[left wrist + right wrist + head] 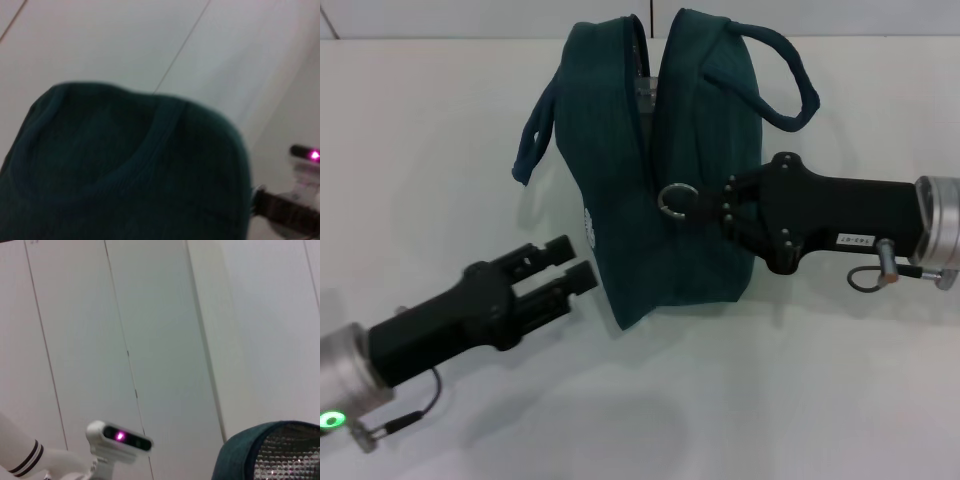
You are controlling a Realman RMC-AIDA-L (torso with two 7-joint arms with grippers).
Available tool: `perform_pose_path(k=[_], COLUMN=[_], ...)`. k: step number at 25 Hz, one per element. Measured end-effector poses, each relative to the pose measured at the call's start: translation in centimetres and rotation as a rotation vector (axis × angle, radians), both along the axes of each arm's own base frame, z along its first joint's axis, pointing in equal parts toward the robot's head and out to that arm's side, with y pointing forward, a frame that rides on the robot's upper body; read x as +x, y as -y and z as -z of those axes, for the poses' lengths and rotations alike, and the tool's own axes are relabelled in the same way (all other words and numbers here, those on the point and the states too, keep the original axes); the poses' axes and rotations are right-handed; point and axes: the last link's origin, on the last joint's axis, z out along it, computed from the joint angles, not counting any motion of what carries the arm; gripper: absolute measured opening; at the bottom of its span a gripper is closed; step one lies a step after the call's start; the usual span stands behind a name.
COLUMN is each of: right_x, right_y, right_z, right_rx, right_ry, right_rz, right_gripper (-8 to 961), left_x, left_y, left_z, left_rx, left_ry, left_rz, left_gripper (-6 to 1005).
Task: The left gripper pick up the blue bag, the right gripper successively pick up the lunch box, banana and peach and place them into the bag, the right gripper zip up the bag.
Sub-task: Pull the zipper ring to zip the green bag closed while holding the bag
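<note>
Zipping the blue bag at table centre, we have our right gripper pinching the zipper ring from 3 o'clock, left gripper spread empty at 8 o'clock, so the unheld bag may tip.

The blue bag stands upright in the middle of the white desk and is the one large obstacle. Its two looped handles hang out to either side, one drooping toward the robot's left, the other arching toward the right. The right gripper lies across the bag's right flank, its fingers pinched at the silver ring pull, so that side is blocked by the arm. The left gripper sits just beside the bag's lower left corner, fingers parted, apart from the fabric. Bare desk lies open to the far left and along the near edge.
</note>
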Motion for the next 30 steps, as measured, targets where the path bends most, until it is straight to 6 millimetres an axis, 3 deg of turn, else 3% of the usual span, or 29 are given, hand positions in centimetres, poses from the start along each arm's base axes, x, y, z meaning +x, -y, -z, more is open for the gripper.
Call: perform_pose_path(k=[7, 21, 30], right_x=[-0.1, 0.1, 0.4], right_y=[-0.4, -0.4, -0.6], right_z=[0.9, 0.8, 0.0], right_rx=[-0.024, -0.018, 0.026], right_ry=[0.011, -0.008, -0.07], right_rz=[0.021, 0.048, 0.089], right_gripper=[16, 16, 15], left_x=[0.8, 1.0, 1.2], left_y=[-0.7, -1.8, -2.1], left_z=[3.2, 3.8, 3.9], left_rx=[-0.032, 0.006, 0.04], left_ry=[-0.037, -0.066, -0.09], left_rz=[-0.023, -0.038, -0.002], left_gripper=[624, 622, 274])
